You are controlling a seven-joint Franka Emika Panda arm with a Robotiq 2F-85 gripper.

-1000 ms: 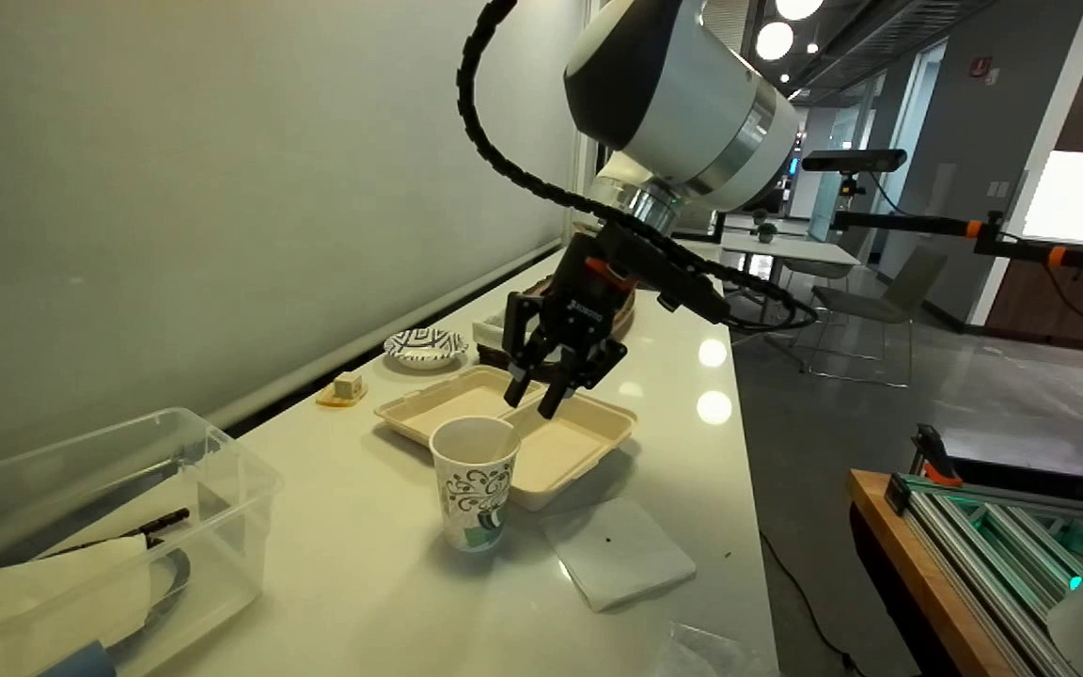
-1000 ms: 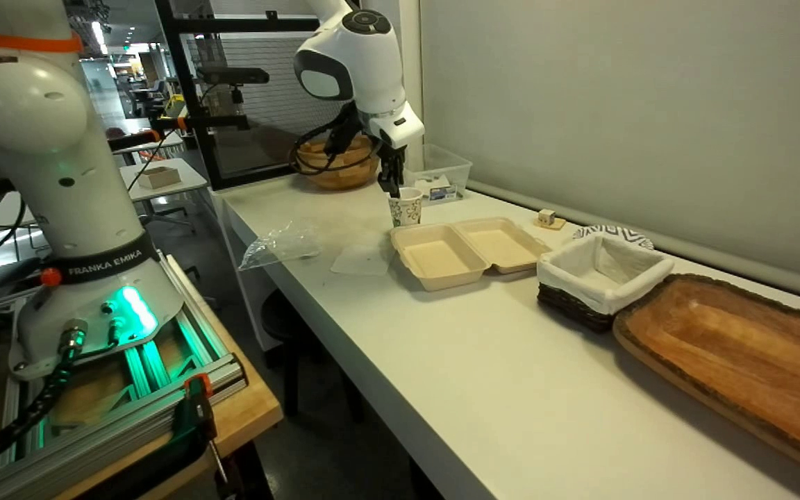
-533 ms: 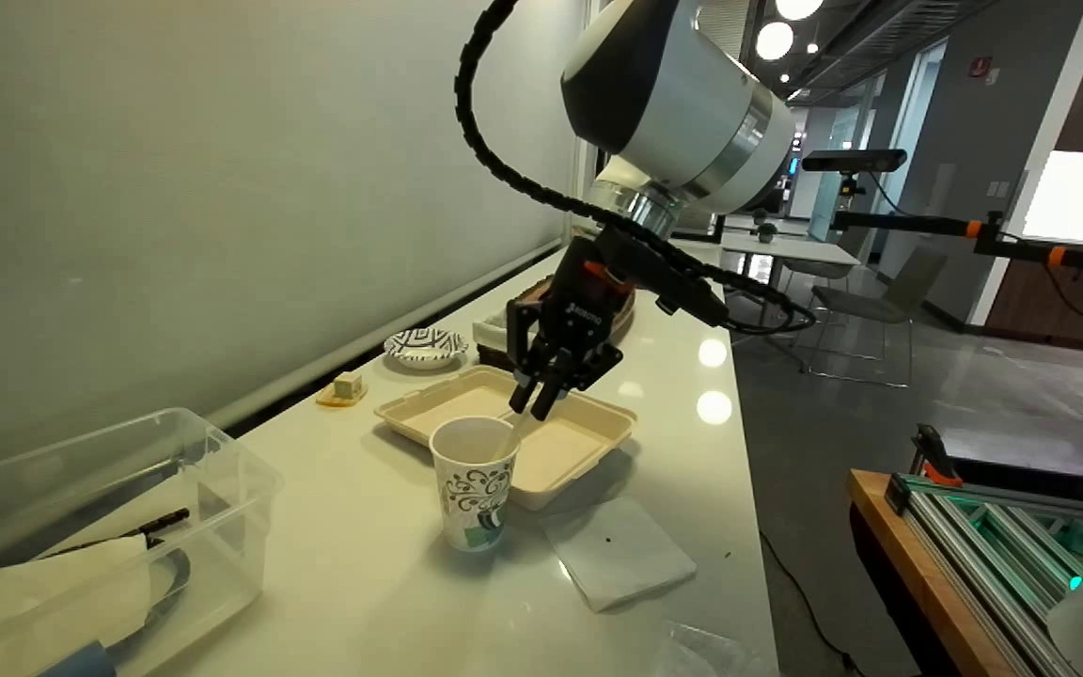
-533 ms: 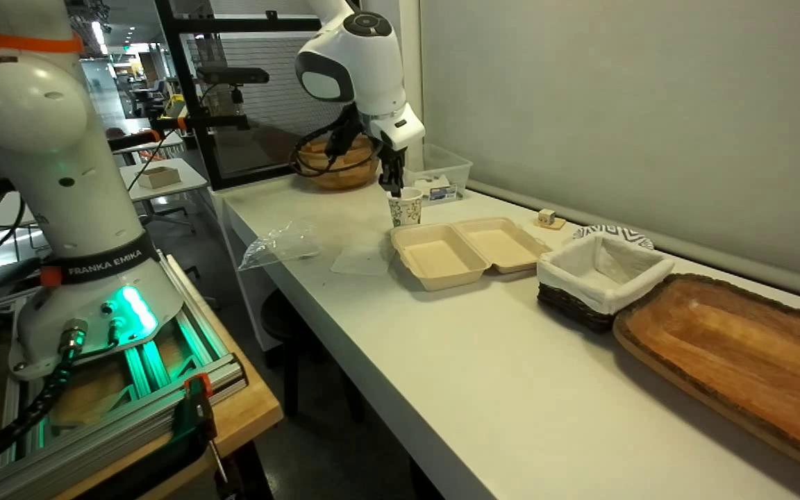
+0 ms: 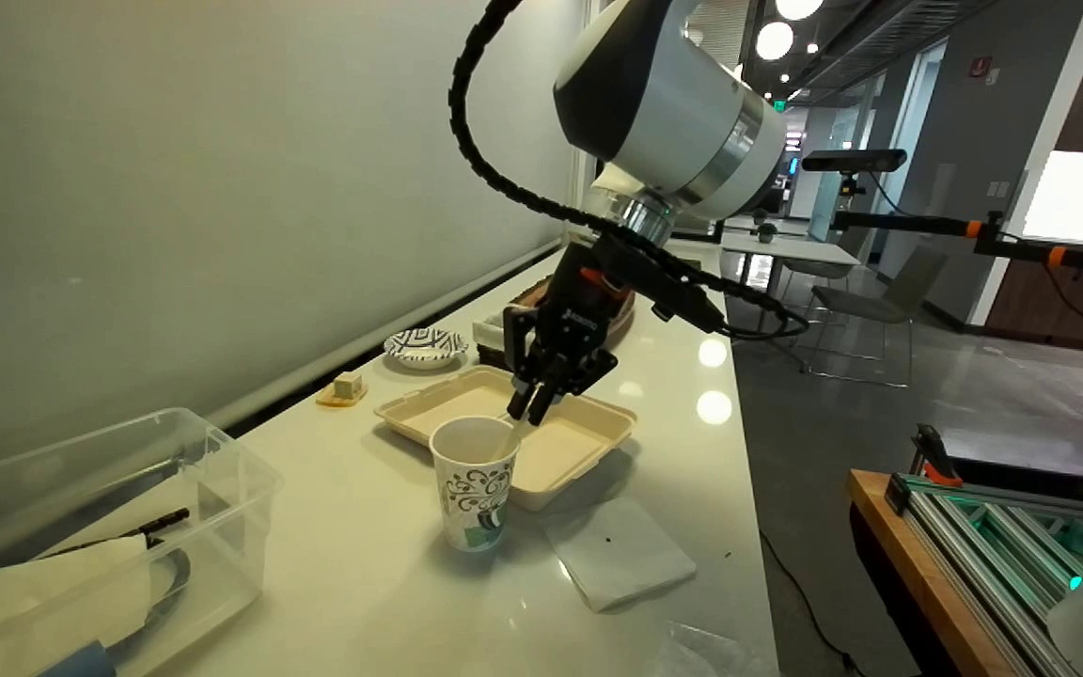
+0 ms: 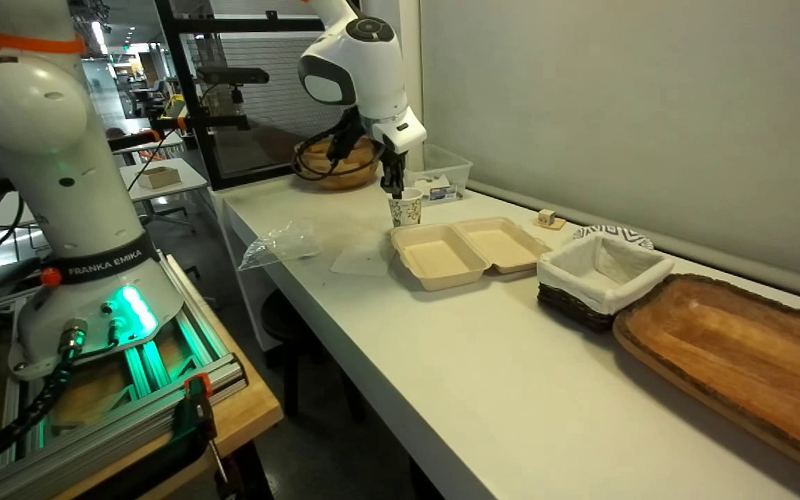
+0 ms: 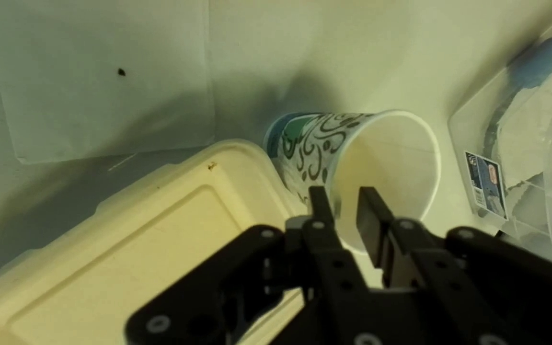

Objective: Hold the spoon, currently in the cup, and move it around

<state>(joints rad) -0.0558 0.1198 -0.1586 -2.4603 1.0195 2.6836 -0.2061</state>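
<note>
The white paper cup (image 5: 474, 489) with dark swirls stands upright on the table in both exterior views. A pale spoon (image 5: 510, 440) leans in it, its handle rising over the rim toward my gripper (image 5: 525, 417). In the wrist view the cup's printed side (image 7: 312, 148) and open mouth lie just beyond my gripper (image 7: 343, 194). A narrow gap parts the two fingers, and no handle is clearly visible between them there. The fingertips hover at the rim on the side facing the cream tray. The spoon's lower end is hidden inside the cup.
An open cream tray (image 5: 570, 447) sits right beside the cup, with a white napkin (image 5: 621, 555) in front. A clear plastic bin (image 5: 222, 489) is on the far side of the cup. A lined basket (image 6: 601, 274) and a long wooden tray (image 6: 740, 361) stand farther along.
The jaws have drawn closer together. My gripper has shifted slightly down and toward the cup in an exterior view. Cup and spoon show no clear movement.
</note>
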